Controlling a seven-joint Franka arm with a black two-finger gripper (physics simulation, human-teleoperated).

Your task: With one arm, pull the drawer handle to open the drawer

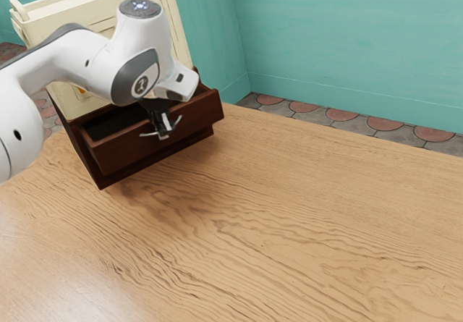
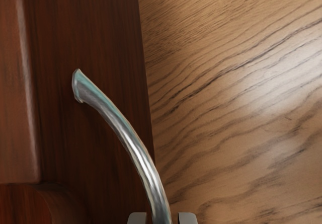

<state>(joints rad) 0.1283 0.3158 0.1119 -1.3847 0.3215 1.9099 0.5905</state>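
Observation:
The gripper [image 1: 165, 124] is low in front of the dark brown drawer [image 1: 123, 147], which stands partly out with its dark interior showing from above. A curved silver handle [image 1: 148, 134] crosses the drawer front, and the gripper is shut on its middle part. In the wrist view, the gripper [image 2: 162, 218] has one fingertip on each side of the metal handle [image 2: 136, 146]. The handle's far end meets the brown drawer front [image 2: 100, 43]; its other end is hidden beyond the fingers.
A cream cabinet-like body [image 1: 69, 19] rises behind the drawer, beneath and behind the arm. The wooden table [image 1: 289, 228] extends in front of the drawer and toward the exterior view's right. A teal wall [image 1: 347, 40] stands beyond the tiled floor [image 1: 343, 115].

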